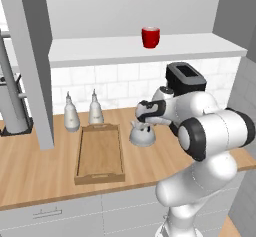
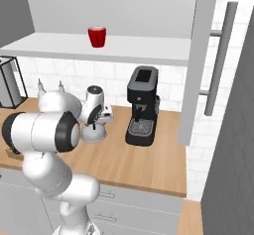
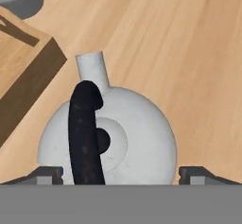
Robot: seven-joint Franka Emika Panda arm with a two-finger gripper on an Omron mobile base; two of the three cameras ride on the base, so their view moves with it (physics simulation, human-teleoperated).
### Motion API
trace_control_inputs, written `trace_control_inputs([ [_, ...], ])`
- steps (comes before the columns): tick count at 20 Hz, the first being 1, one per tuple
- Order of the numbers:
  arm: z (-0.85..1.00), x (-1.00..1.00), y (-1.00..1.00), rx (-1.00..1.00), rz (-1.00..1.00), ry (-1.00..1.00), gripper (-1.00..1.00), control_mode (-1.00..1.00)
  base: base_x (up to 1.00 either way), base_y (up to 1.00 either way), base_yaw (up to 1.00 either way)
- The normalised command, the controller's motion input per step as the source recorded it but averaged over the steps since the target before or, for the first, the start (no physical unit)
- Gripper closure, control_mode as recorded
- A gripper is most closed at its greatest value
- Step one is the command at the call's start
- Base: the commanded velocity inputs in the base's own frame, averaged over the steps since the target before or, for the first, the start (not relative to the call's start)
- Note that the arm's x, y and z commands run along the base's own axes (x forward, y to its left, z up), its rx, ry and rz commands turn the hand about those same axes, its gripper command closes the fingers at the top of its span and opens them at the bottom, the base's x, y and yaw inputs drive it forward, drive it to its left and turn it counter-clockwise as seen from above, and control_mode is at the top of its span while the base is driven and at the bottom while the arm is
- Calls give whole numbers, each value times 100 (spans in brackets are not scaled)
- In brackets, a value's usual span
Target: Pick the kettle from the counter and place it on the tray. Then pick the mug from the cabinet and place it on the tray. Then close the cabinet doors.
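Hanging right over the kettle point(image 1: 142, 135), the gripper point(image 1: 141, 122) points down at it from the end of the white arm. In the hand view the kettle point(image 3: 134, 133) sits just under the camera, with its black handle point(image 3: 85, 133) running up the middle and its short spout point(image 3: 93, 68) pointing toward the top of the picture. The two finger tips point(image 3: 45, 175) show low on each side of the kettle, far apart, so the claw is wide open and not holding anything. I cannot tell if the tips touch the kettle. The kettle stands upright on the wooden counter point(image 1: 30, 173), just beside the right side of the tray point(image 1: 99, 153). The tray lies flat on the counter and has nothing in it. Two white bottles point(image 1: 71, 113) stand just behind the tray, near the tiled wall. A black coffee machine point(image 2: 141, 105) stands on the counter on the far side of the kettle from the tray, close to it. Up above, the red mug point(image 1: 150, 37) sits on the pale shelf of the cabinet point(image 1: 100, 51). The cabinet doors point(image 1: 30, 56) are swung open, one at each side, and the right base view shows a long silver bar handle point(image 2: 221, 60) on the door there.
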Motion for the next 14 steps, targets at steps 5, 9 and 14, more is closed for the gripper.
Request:
trace_control_inputs([
  [5, -1, 3, 1, 0, 0, 1, 100, -100, 0, 0, 0],
  [9, 0, 0, 1, 0, 0, 0, 100, -100, 0, 0, 0],
  [14, 1, -18, 13, 1, 0, -6, 100, -100, 0, 0, 0],
])
